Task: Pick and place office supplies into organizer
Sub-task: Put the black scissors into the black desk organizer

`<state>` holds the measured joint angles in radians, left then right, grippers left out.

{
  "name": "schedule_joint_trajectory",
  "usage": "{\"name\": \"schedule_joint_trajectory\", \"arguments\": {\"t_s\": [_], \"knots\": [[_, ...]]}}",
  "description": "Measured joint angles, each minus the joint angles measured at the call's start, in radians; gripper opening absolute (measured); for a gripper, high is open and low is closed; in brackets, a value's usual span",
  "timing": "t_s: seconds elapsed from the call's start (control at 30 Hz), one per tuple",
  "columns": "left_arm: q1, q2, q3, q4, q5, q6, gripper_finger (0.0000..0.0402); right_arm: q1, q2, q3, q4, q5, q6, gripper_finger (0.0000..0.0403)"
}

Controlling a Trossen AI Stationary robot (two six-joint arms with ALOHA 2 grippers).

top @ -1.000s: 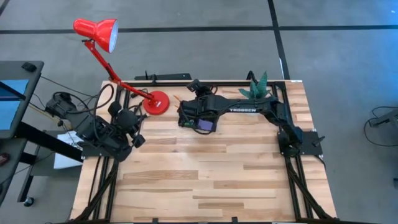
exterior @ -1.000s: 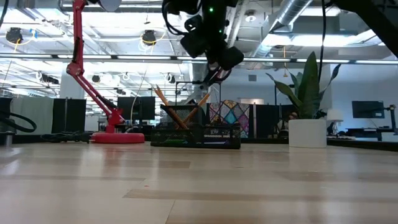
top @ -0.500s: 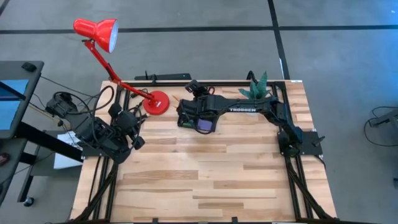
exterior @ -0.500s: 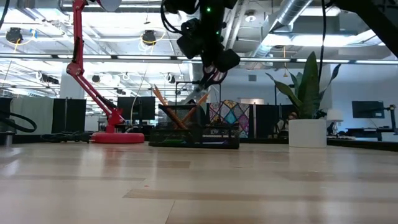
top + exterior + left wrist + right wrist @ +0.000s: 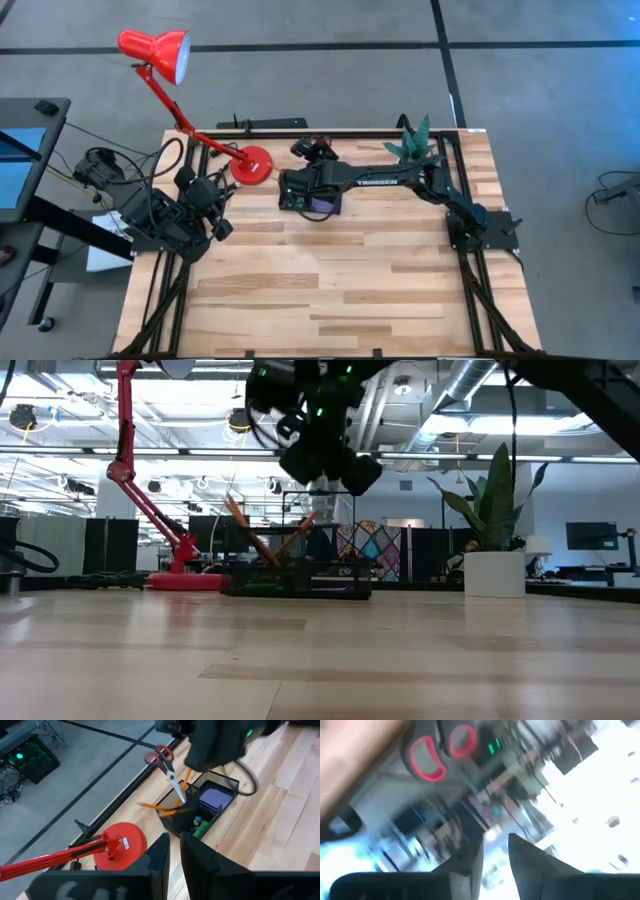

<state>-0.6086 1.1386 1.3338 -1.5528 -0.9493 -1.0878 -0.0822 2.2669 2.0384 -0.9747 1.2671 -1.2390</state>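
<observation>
Scissors (image 5: 167, 767) dropped upright in organizer (image 5: 200, 810); my right claw (image 5: 495, 852) slightly parted, empty, should lift clear next.

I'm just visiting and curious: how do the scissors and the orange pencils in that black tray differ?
The scissors have red-ringed handles and grey metal blades; the pencils are thin plain orange sticks. The scissors stand nearly upright, blades down in the organizer, handles high above its rim; the pencils lean more steeply, their ends poking up above the rim. Both sit in the same taller end compartment, beside the purple notepad.
</observation>
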Motion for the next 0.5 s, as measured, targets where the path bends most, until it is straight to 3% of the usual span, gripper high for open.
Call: {"name": "schedule_joint_trajectory", "arguments": {"t_s": [0.07,0.23,0.5], "knots": [[0.0,0.0,0.0,0.0,0.001,0.0,0.0036,-0.011,0.027,0.003,0.012,0.055,-0.029,0.0077],[0.0,0.0,0.0,-0.001,0.001,0.005,0.0036,-0.031,0.026,0.003,0.015,-0.002,0.021,0.001],[0.0,0.0,0.0,-0.006,0.001,0.008,0.0036,0.005,-0.028,0.005,0.044,-0.038,0.135,0.0002]]}}
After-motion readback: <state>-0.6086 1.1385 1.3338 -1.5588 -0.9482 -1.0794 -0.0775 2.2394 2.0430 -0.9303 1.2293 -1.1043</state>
